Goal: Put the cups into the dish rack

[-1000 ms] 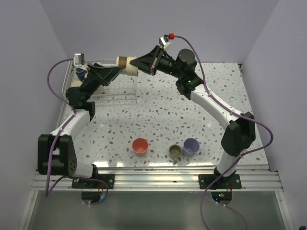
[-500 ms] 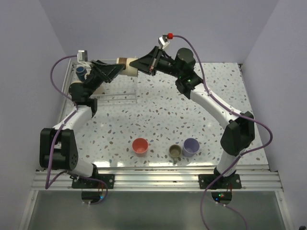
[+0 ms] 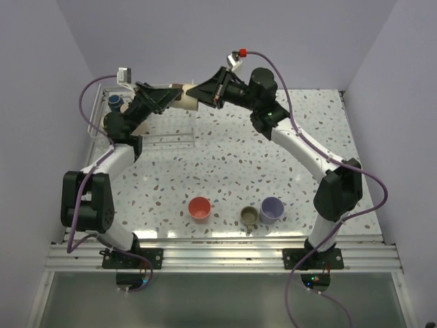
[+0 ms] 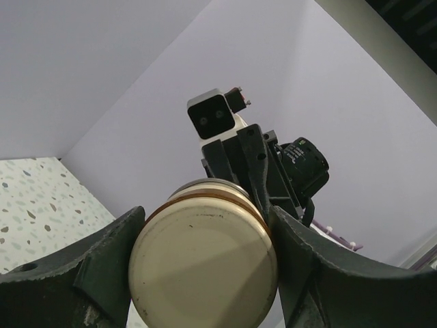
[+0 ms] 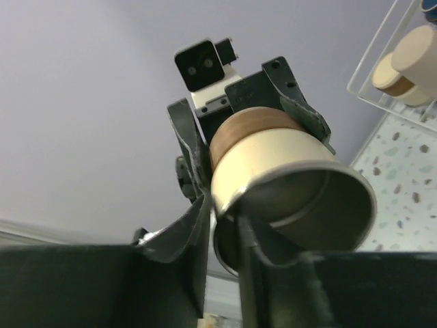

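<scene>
Handover hold above the rack: both grippers on one beige cup

I see the beige cup, with its brown band near the base, held in the air on its side at the far left of the table, over the white wire dish rack. The left gripper has it from the base end. In the left wrist view its fingers press against both sides of the cup's round bottom, so I read that gripper as clamped on the cup. The right gripper meets it from the mouth end. In the right wrist view its fingers are pinched together on the rim, one inside the cup and one outside.

Inside the rack, a dark blue cup sits at the far left corner, and the right wrist view shows two pale cups lying behind the wires.

Three cups stand upright near the front edge of the table, well apart from the rack: a red cup, an olive cup and a lavender cup, the last two just beside each other.
</scene>
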`<state>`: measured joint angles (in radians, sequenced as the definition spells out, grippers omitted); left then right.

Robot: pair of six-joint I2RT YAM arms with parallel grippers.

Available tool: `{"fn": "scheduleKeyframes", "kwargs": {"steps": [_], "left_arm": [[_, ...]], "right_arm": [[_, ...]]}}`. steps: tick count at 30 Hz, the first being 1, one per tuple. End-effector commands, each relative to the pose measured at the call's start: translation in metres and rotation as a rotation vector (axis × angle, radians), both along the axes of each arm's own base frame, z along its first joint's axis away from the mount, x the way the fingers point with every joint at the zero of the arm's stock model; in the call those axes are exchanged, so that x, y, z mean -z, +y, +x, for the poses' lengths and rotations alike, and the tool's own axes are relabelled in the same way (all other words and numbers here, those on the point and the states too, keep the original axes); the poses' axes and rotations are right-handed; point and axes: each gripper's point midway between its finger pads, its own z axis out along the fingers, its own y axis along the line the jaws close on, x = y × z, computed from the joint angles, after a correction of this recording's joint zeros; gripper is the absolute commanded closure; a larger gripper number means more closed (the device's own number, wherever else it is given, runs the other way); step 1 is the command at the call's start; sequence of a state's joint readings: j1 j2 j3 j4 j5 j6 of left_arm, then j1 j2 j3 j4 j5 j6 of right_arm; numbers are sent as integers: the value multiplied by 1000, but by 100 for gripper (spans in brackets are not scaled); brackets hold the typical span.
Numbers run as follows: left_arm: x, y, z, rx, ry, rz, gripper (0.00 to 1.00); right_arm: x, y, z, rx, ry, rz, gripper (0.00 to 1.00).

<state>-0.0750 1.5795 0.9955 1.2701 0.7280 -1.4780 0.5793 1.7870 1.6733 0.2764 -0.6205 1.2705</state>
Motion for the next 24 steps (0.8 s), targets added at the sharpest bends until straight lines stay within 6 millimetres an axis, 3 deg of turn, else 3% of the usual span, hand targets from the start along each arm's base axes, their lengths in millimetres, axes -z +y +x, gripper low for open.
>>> {"fn": "scheduleKeyframes", "kwargs": {"steps": [1, 3, 7, 8, 9, 10, 11, 12, 13, 14, 16, 18, 19, 20, 21, 22, 23, 24], "left_arm": [[-35, -2, -9, -10, -146, -12, 100], [-31, -4, 1, -13, -113, 19, 100], [-24, -3, 25, -76, -101, 144, 100], [-10, -3, 37, -78, -33, 184, 100], [-6, 1, 44, -114, -60, 242, 100], [-15, 3, 50, -135, -85, 276, 100], [6, 5, 63, -138, 15, 327, 100], [11, 10, 74, -188, -21, 405, 100], [4, 13, 86, -213, -36, 443, 100], [22, 18, 97, -231, 49, 490, 100], [25, 27, 118, -285, 26, 570, 100], [44, 39, 137, -344, 86, 644, 100], [43, 42, 150, -364, 82, 667, 100], [60, 48, 157, -384, 155, 707, 100], [50, 52, 165, -414, 120, 740, 100], [75, 55, 174, -405, 184, 778, 100], [82, 63, 183, -440, 189, 821, 100], [72, 65, 189, -464, 170, 834, 100]], "right_arm": [[13, 2, -2, -23, 9, -57, 72], [16, -6, 1, -3, 9, -86, 53], [27, -37, 14, 62, 10, -175, 40], [31, -45, 16, 77, -5, -202, 39], [33, -56, 12, 93, 7, -226, 39], [36, -70, 17, 125, 11, -245, 38], [39, -79, 18, 143, -7, -271, 38], [43, -89, 17, 165, 7, -297, 38], [43, -104, 15, 194, 7, -311, 37], [46, -111, 13, 206, -12, -338, 37], [57, -125, 10, 240, 10, -397, 37], [62, -134, 0, 245, -7, -451, 37], [65, -138, -1, 256, -6, -470, 37], [67, -142, -6, 257, -6, -491, 38], [74, -144, -8, 256, 2, -507, 39], [78, -145, -10, 251, 5, -518, 40], [80, -147, -13, 249, 12, -526, 41], [86, -148, -15, 243, 20, -537, 41]]}}
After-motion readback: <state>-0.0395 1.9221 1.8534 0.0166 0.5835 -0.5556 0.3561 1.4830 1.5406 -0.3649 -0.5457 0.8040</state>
